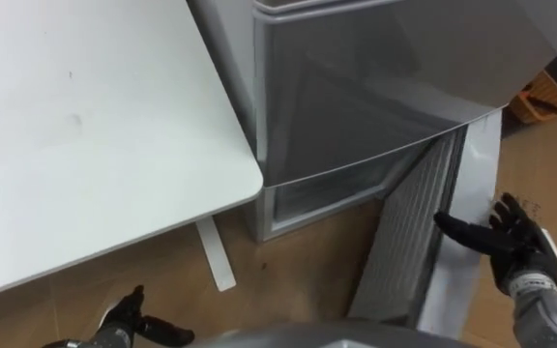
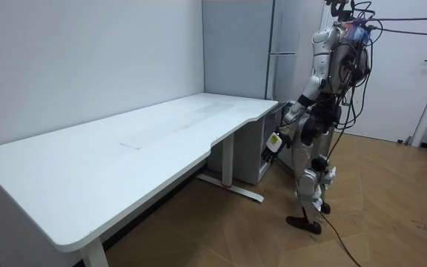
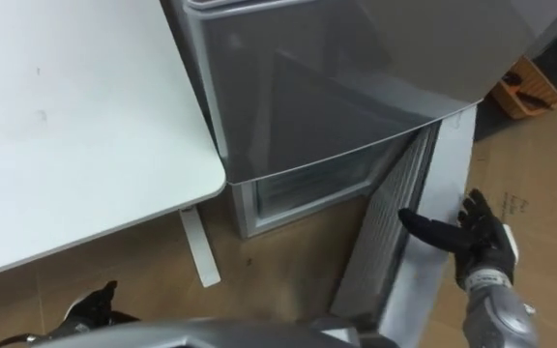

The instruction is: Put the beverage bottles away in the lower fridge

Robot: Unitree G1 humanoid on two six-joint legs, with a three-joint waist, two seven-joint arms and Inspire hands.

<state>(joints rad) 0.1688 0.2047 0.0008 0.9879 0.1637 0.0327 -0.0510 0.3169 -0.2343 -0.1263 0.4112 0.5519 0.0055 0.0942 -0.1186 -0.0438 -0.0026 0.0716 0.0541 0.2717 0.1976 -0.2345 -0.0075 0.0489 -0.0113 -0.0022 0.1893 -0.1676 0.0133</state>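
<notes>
Left eye view: fridge's lower door [image 1: 406, 246] ajar, right hand [image 1: 516, 247] alongside.

The tall grey metal fridge [image 1: 385, 87] is cut off by the top edge of the eye views. Its lower compartment [image 1: 327, 193] shows as a narrow strip, and the contents are not discernible. The ribbed grey lower door [image 1: 409, 242] runs off the bottom edge; in the room view the robot's legs hide it. The white rectangular desk [image 1: 85, 126] extends past the left edge. The left hand [image 1: 129, 324] is partly cut off at the bottom edge. The kind of the orange boxlike object [image 1: 540, 97] in the upper right corner cannot be determined.
</notes>
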